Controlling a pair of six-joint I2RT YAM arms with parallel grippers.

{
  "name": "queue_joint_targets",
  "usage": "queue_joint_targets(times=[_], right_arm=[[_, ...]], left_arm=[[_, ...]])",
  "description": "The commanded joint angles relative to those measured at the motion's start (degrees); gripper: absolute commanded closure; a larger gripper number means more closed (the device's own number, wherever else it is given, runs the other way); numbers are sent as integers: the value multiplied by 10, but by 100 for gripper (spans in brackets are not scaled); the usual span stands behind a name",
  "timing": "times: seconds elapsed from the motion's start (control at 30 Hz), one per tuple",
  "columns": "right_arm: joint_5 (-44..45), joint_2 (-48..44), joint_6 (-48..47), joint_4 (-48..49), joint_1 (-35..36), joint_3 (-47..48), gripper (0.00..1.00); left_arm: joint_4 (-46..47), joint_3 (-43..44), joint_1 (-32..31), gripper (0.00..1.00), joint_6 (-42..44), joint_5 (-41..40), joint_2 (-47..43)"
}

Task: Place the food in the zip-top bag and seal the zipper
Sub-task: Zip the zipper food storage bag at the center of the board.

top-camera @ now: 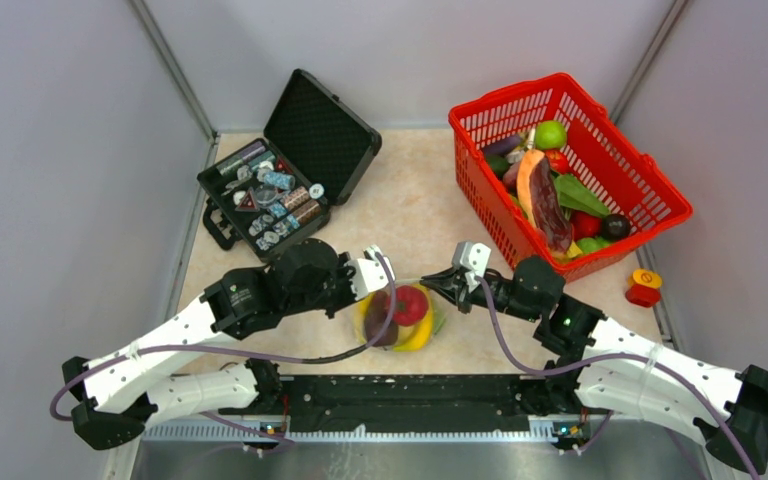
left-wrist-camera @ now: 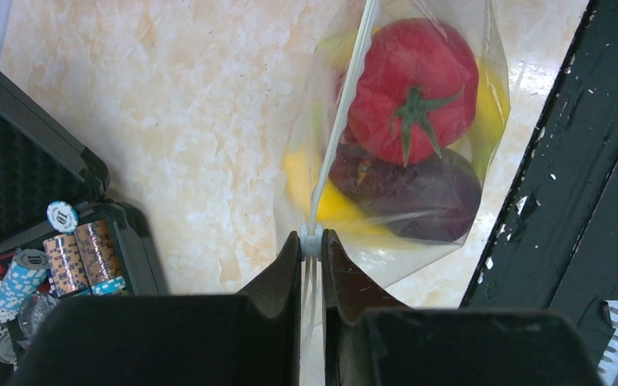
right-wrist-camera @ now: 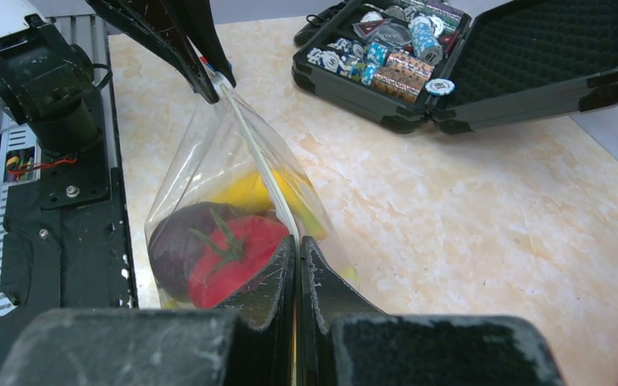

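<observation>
Found left gripper (left-wrist-camera: pixel 311 241) pressed together on one end of the zipper (left-wrist-camera: pixel 342 112), the whitish strip nipped right at the fingertips. Found right gripper (right-wrist-camera: pixel 298 245) likewise clamped on the opposite end, jaws almost touching with the strip between. Noted zipper stretched straight from one pair of tips to the other, with the zip-top bag (left-wrist-camera: pixel 386 261) hanging from it over the marble-pattern table (left-wrist-camera: pixel 169 104); contact with the table not clear. Just beyond the left tips, inside the bag: food (left-wrist-camera: pixel 386 153), namely a red tomato (left-wrist-camera: pixel 406 80) with green stem, a purple eggplant (left-wrist-camera: pixel 418 197) against it on the near side, and a yellow piece (left-wrist-camera: pixel 322 201) behind the strip. Cannot tell whether the zipper is pressed closed along its length. Farther out, left of the left gripper: open black case (left-wrist-camera: pixel 24 161) with poker chips (left-wrist-camera: pixel 64 253). Farthest, beyond and right of the right gripper in the top view: red mesh basket (top-camera: pixel 480 190) holding more toy produce (top-camera: pixel 550 135), well apart from the bag.
</observation>
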Motion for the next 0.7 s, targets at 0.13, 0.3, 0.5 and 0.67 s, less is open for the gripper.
queue_joint_targets(times=[0.13,0.3,0.5,0.67], right_arm=[[21,-7,5,28,1,0,100],[23,-8,4,28,1,1,100],[36,-8,4,28,0,0,100],[41,-10,3,34,0,-3,100]], left_arm=[[1,-5,4,100,-3,-21,-12],[0,-7,5,100,-4,-23,-13],[-1,-8,6,100,1,-29,-16],[1,-10,9,100,4,-24,-16]])
